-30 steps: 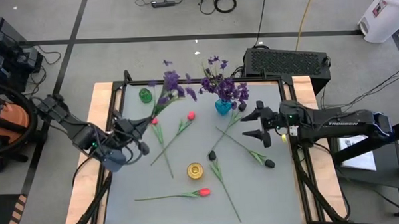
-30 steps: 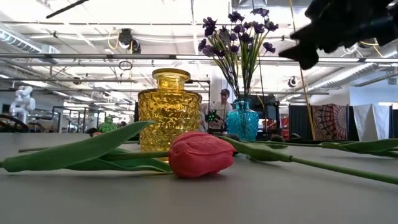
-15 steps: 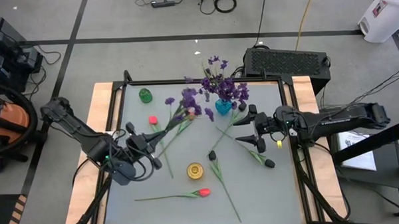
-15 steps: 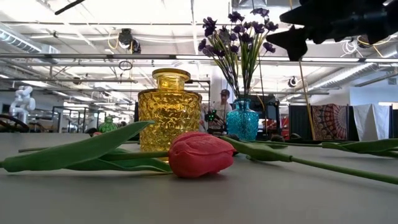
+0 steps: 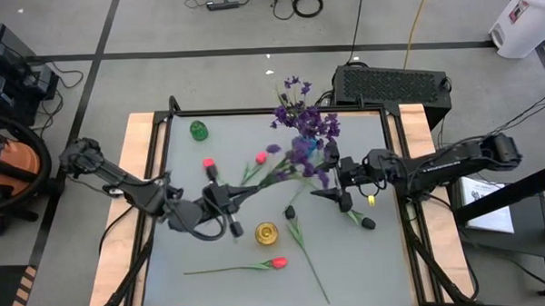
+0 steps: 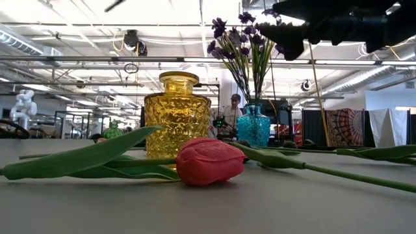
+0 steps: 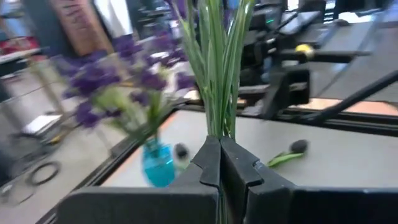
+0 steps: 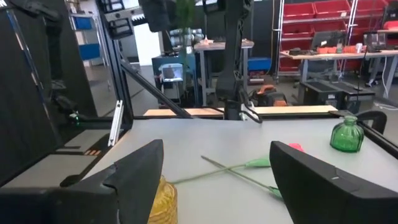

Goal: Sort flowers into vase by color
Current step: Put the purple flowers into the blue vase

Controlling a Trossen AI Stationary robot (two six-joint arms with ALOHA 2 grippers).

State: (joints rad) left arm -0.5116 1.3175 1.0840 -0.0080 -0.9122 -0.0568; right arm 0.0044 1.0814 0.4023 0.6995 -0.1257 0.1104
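My left gripper (image 5: 225,198) is shut on a bunch of purple flowers (image 5: 300,157) and carries it over the middle of the table. The blooms hang close to the blue vase (image 5: 306,146), which holds more purple flowers (image 5: 306,115). My right gripper (image 5: 334,184) stands open just right of the blooms, with nothing between its fingers. Red tulips (image 5: 276,262) and dark tulips (image 5: 290,211) lie flat on the table. The yellow vase (image 5: 266,232) and the green vase (image 5: 198,130) stand upright. My left gripper pinches the bunch's green stems (image 7: 217,124) between its two fingers, near their lower end. The fingers come level from the table's left, and the stems run on along their line. The bunch is lifted clear of the table, blooms (image 7: 106,81) toward the blue vase (image 7: 158,165).
Loose stems cross on the table (image 8: 242,171) between the two grippers. A dark tulip (image 5: 369,224) lies near the right edge, below my right arm. Two red tulips (image 5: 209,162) lie left of the blue vase. Wooden rails (image 5: 141,167) frame the table.
My left gripper has moved toward the table's right and turned, still shut on the purple bunch. The blooms have swung toward the blue vase. My right gripper has moved toward the table's middle and stays open.
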